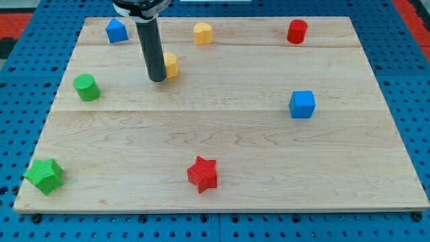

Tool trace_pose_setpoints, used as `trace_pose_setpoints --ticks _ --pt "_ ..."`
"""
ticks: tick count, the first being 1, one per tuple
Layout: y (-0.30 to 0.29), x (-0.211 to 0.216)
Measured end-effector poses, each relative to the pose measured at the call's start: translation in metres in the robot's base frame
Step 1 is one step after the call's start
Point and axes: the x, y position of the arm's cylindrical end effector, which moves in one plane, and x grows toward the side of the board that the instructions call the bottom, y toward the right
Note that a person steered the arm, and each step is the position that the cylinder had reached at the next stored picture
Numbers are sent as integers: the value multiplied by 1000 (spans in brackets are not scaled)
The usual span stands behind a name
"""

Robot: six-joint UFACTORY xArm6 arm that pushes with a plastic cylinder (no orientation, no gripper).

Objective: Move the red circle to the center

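1. Progress: nothing visibly done. The red circle (297, 31) sits at the far right of the bench (222, 134), well away from the middle. The whole push is left, as I judge it.
2. My tip (157, 79) is down on the far left part of the bench, touching or just beside a yellow block (171, 64), which is half hidden behind the rod; its shape I cannot make out.
3. Jaws: none on this rig, only a straight dark rod, so there is nothing to open, close or hold.
4. Red circle relative to tip: well apart, off to the right and somewhat farther back. A second yellow block (203, 32) lies between them along the far edge.
5. Others: blue block (116, 30) far left, green circle (87, 87) left, green star (45, 175) near left, red star (202, 174) near middle, blue cube (302, 104) right.
6. Judgement: I need to get round behind the red circle and push it nearer and leftward; the blue cube lies well off that line.
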Motion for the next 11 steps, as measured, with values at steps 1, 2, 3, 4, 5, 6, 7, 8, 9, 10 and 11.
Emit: trace_pose_setpoints --ticks 1,2,3,4,5,6,7,8,9,10,11 --pt "31 3" --pt "135 -13" --pt "282 -54" --pt "303 -116" --pt "317 -152" --pt "244 -133" --pt "147 -74" --pt "127 -8" --pt "131 44" --pt "95 64" --pt "127 46"
